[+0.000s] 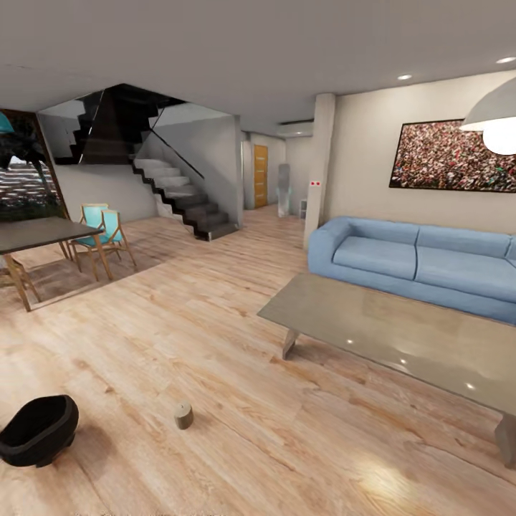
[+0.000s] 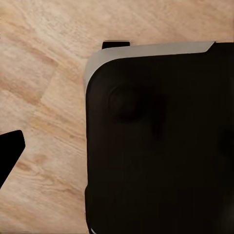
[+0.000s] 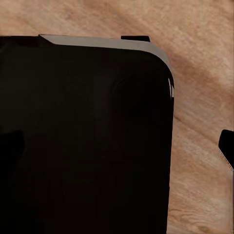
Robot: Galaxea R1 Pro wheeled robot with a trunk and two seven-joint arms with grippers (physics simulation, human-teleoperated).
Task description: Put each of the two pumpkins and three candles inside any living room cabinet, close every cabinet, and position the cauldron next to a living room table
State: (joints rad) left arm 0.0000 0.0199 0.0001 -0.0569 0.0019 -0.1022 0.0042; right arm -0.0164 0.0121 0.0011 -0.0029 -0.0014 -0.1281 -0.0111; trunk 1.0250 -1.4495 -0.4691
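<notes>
The head view took in one long table [image 1: 401, 330] with a glossy grey top at the right, one black round-bellied cauldron [image 1: 37, 430] tipped on the plank floor [image 1: 215, 322] near left, and one squat tan candle [image 1: 183, 416] beside it. Both wrist views showed a dark rounded body [image 2: 161, 146] over planks; I cannot tell the fingers' state.

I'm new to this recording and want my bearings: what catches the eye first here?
The blue sofa against the right wall, with the glossy grey coffee table in front of it. On the wood floor at lower left, the black cauldron lies tilted, a small candle standing apart to its right.
</notes>
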